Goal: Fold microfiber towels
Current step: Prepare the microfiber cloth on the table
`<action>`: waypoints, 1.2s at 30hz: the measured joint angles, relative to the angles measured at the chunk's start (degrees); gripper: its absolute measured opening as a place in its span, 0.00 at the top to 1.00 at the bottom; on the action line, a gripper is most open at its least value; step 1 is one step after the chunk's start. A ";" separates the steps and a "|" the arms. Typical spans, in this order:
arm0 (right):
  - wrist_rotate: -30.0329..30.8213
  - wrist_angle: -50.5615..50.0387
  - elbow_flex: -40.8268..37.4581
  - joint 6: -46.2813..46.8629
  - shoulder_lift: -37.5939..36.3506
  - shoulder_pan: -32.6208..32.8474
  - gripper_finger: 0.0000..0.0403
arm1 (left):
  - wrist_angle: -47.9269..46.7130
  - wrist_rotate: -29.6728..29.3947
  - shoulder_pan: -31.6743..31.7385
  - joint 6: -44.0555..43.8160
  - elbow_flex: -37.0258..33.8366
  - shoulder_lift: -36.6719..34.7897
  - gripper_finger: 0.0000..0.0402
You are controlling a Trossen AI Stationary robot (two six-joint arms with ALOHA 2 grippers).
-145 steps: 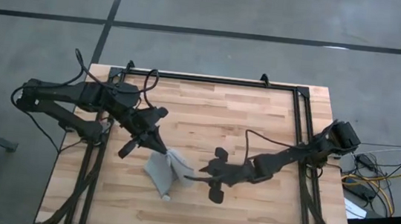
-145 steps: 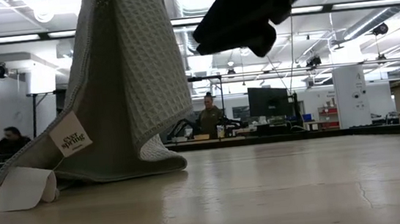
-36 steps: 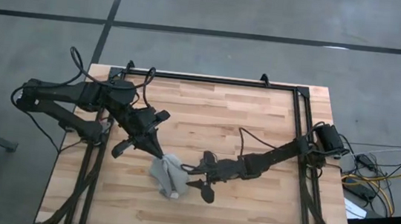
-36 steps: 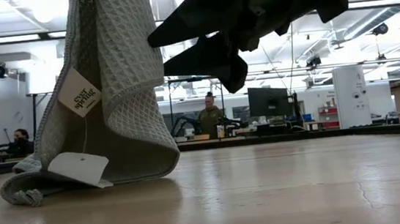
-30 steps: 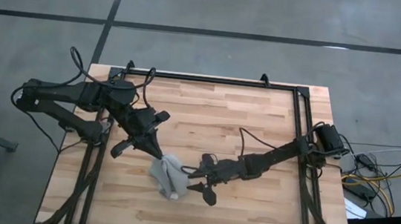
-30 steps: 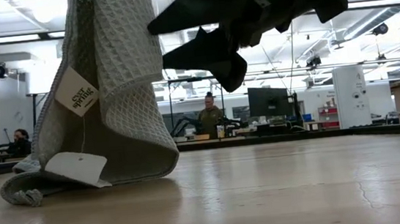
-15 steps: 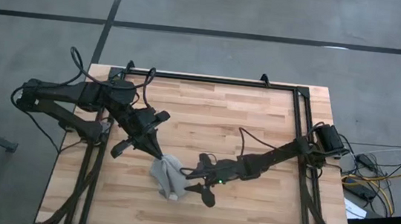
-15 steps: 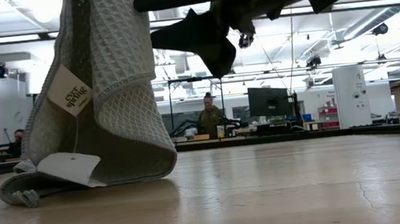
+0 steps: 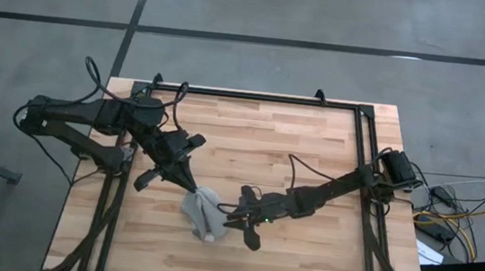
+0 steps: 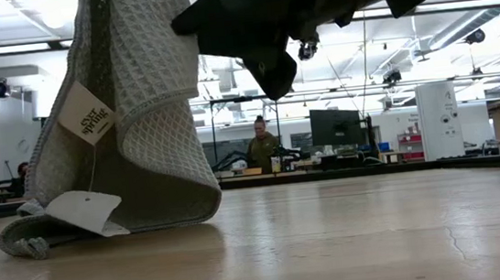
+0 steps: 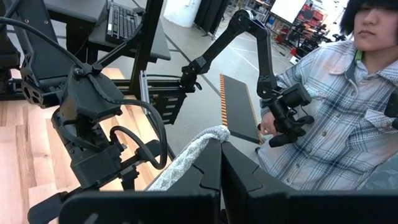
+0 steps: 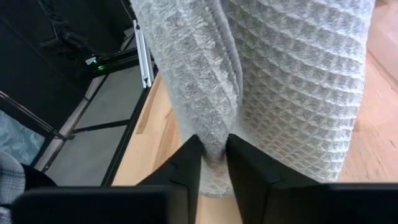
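The microfiber towel (image 9: 202, 214) hung bunched and upright at lower centre-left of the high view, its bottom heaped on the wooden table (image 9: 259, 146). The left gripper (image 9: 185, 180) sat just above and left of it, fingers fully together and pinching the cloth's top edge; the left wrist view showed that fold (image 11: 189, 155) clamped between the two dark fingers (image 11: 202, 171). The right gripper (image 9: 232, 220) met the towel's right side, its narrowed fingers (image 12: 186, 163) squeezing a vertical fold of waffle weave (image 12: 214, 93) in the right wrist view.

Only the low view showed the towel (image 10: 133, 124) draped down at left with a printed tag (image 10: 89, 124) and a white tag (image 10: 80, 212) lying at its foot, the right gripper (image 10: 245, 39) dark against its upper right. The left wrist view showed a person in a plaid shirt (image 11: 336, 124) at right beyond the table.
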 joint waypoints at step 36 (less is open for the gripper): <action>14.03 -14.09 -0.13 7.99 -4.94 0.26 0.98 | -6.01 -0.66 0.01 -1.36 -0.02 0.01 1.00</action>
